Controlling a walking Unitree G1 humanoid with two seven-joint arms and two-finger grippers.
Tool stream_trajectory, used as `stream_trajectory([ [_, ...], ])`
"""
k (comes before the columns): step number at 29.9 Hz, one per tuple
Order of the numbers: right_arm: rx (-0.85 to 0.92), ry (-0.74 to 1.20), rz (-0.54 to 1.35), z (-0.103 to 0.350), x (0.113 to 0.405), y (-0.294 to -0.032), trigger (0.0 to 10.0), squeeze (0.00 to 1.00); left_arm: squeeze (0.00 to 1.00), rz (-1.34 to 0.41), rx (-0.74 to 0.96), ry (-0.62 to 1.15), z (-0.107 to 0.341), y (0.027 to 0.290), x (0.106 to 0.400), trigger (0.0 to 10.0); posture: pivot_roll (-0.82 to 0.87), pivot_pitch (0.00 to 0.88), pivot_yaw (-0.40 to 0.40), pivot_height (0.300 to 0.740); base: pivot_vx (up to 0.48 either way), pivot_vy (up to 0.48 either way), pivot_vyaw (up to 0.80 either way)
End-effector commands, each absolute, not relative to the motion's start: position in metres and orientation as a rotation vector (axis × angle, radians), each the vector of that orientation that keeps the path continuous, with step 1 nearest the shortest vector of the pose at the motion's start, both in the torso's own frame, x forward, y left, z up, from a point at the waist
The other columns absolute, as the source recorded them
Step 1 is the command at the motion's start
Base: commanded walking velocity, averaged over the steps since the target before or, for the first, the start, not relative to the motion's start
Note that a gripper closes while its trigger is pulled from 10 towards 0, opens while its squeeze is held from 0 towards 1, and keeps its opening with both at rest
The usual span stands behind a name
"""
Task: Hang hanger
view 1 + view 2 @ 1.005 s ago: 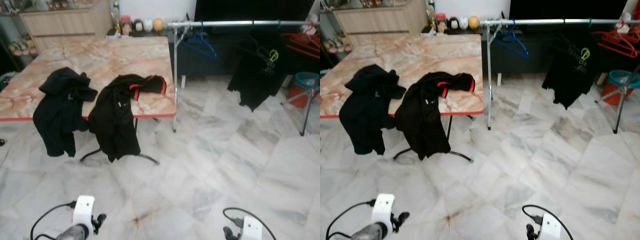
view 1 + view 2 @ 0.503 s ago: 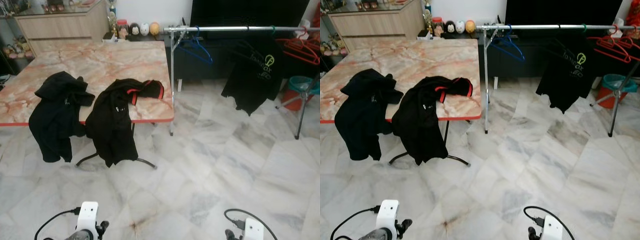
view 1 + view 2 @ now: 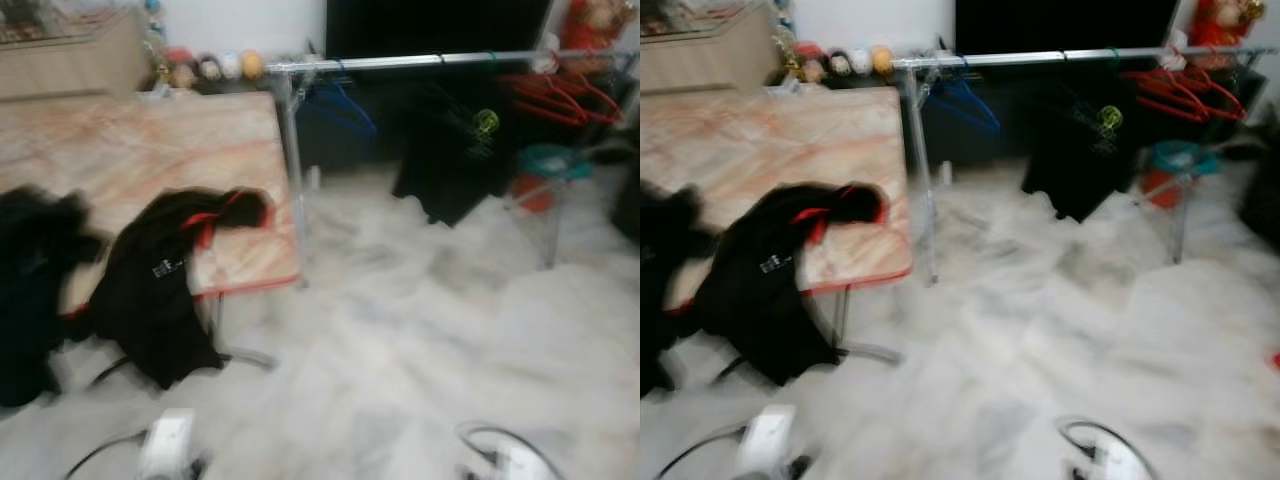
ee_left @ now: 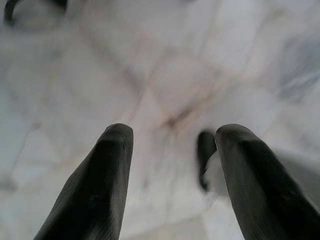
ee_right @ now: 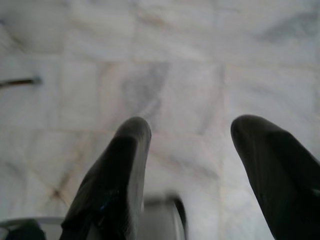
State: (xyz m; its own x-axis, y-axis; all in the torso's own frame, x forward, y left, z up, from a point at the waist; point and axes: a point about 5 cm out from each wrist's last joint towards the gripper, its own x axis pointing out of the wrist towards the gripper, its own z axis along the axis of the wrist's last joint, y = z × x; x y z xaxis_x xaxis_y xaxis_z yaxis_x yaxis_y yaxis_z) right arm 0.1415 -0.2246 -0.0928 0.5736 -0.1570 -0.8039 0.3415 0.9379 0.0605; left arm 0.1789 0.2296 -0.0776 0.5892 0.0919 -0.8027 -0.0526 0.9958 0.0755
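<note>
Marble floor (image 3: pixel 420 330) spreads before a clothes rail (image 3: pixel 430 62), the landmark. Hangers hang on the rail: a blue hanger (image 3: pixel 335 105) near its left post, red hangers (image 3: pixel 555 95) toward its right end, a black shirt (image 3: pixel 445 165) between them. Left of the rail, the desk (image 3: pixel 130 160) carries a black jacket (image 3: pixel 165 280) draped over its edge. Left tool (image 4: pixel 170 165) and right tool (image 5: pixel 190 165) hang low over the floor, each spread and empty. Judgement: no hanger is picked up yet; the whole task remains.
</note>
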Motion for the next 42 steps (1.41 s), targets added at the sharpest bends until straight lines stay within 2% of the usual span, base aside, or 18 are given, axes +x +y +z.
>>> stream_trajectory([
  [1, 0.21, 0.938, -0.335, -0.094, 0.132, -0.235, 10.0, 0.0, 0.0, 0.076, 0.033, 0.924, -0.076, 0.223, 0.184, 10.0, 0.05, 0.0, 0.02, 0.74, 0.375, 0.0, 0.0],
  [5, 0.211, 0.941, -0.336, -0.094, 0.131, -0.235, 10.0, 0.0, 0.0, 0.08, 0.03, 0.93, -0.077, 0.224, 0.183, 10.0, 0.05, 0.0, 0.018, 0.74, 0.378, 0.0, 0.0],
  [16, 0.221, 0.937, -0.31, -0.095, 0.142, -0.215, 10.0, 0.0, 0.0, 0.083, 0.035, 0.952, -0.079, 0.228, 0.178, 10.0, 0.04, 0.0, 0.024, 0.74, 0.377, 0.0, -0.62],
  [21, 0.219, 0.939, -0.314, -0.095, 0.142, -0.217, 10.0, 0.0, 0.0, 0.082, 0.035, 0.954, -0.079, 0.228, 0.177, 10.0, 0.05, 0.0, 0.023, 0.74, 0.378, 0.0, -0.09],
  [33, 0.215, 0.944, -0.327, -0.095, 0.133, -0.231, 10.0, 0.0, 0.0, 0.084, 0.031, 0.967, -0.081, 0.228, 0.173, 10.0, 0.05, 0.0, 0.018, 0.74, 0.375, 0.0, -0.73],
  [42, 0.221, 0.943, -0.32, -0.096, 0.133, -0.223, 10.0, 0.0, 0.0, 0.084, 0.032, 0.968, -0.081, 0.228, 0.173, 10.0, 0.05, 0.0, 0.022, 0.74, 0.376, 0.0, -0.61],
])
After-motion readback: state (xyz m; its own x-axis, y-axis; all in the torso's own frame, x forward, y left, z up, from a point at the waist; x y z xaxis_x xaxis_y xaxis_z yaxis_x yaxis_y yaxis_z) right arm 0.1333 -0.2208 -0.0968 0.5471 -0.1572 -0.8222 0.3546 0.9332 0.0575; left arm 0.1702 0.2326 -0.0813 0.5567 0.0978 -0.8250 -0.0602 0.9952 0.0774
